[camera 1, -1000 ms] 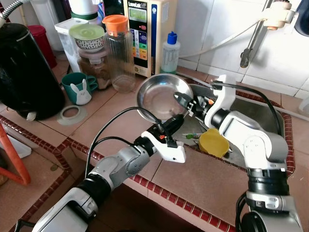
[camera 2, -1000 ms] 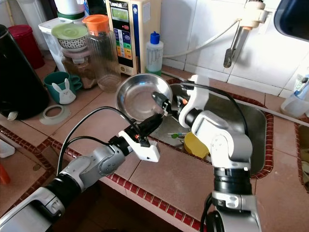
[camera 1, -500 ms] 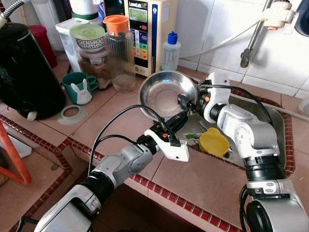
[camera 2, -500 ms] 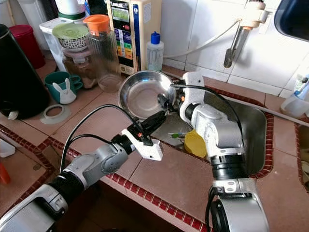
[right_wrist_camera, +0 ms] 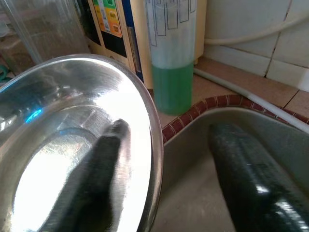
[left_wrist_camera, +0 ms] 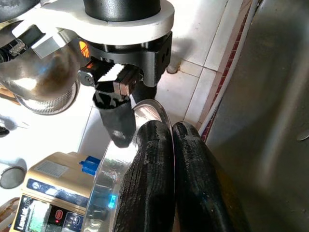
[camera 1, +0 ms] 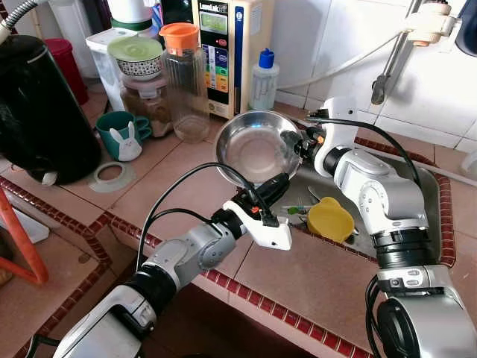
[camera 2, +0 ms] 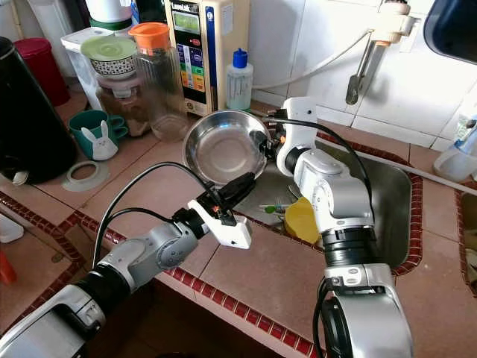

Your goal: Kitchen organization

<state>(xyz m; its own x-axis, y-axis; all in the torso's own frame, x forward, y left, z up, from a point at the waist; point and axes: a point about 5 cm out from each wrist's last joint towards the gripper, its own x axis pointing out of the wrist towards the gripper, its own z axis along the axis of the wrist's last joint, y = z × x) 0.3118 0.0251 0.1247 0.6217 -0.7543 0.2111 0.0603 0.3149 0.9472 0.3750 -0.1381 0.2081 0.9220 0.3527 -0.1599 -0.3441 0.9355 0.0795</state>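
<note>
Both silver arms reach forward and meet at a steel bowl (camera 1: 257, 147) held in the air above the tiled tabletop (camera 1: 171, 194), at the far left corner of the sink (camera 2: 391, 201). The left gripper (camera 1: 277, 183) stretches up from below, its jaws closed on the bowl's near rim. The right gripper (camera 1: 301, 145) bends in from the sink side; its jaws stand apart astride the right rim, one finger inside the bowl, one outside. The bowl is round, shallow, polished and mirror-bright, tilted on edge so its hollow faces the robot. A yellow cup (camera 1: 330, 219) lies in the sink.
</note>
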